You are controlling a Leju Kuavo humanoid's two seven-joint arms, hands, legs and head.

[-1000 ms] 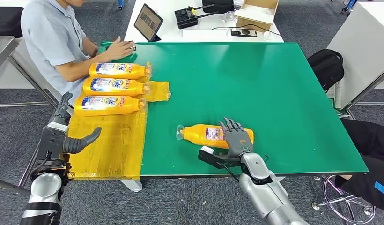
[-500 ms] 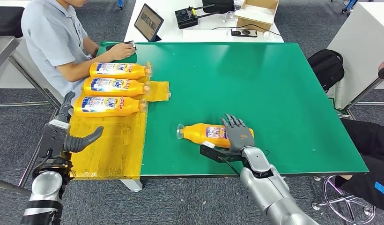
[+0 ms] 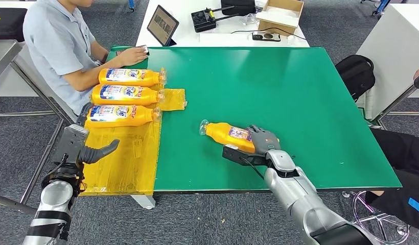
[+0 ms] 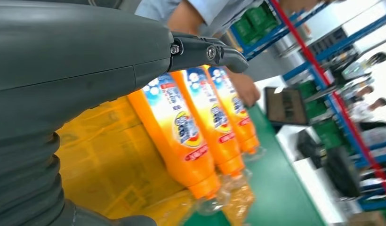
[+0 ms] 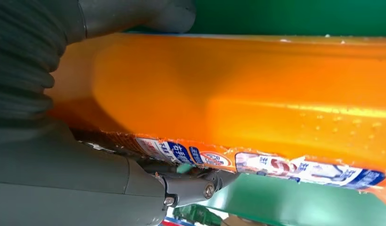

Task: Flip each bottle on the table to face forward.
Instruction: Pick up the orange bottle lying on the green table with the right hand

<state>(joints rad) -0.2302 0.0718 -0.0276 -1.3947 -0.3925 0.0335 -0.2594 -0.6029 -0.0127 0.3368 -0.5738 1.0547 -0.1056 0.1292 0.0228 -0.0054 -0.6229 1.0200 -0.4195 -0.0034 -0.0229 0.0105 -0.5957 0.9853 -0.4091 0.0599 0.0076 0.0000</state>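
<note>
The orange bottle point(image 3: 229, 136) has turned a little since a moment ago: its clear cap end now points more to the far left, and the right robot hand point(image 3: 262, 141) has closed around its wide end. Before, the fingers were only lying over it. The right wrist view shows the thumb on one side of the orange body and the dark fingers on the other, so the right robot hand is holding the bottle.

The bottle lies near the front middle of the green surface point(image 3: 299, 102), and I cannot tell if it is lifted. Its long side runs from the robot hand out toward the far left. A thin strip of label shows along one edge, so I think it needs a roll about its long side to bring the label up.

Far to the left, three more orange bottles point(image 3: 124, 95) lie side by side on a yellow sheet point(image 3: 120, 158), labels up. The left robot hand point(image 3: 90, 152) hangs by the left edge, fingers spread, holding nothing. A person point(image 3: 59, 46) sits at the far left corner.
</note>
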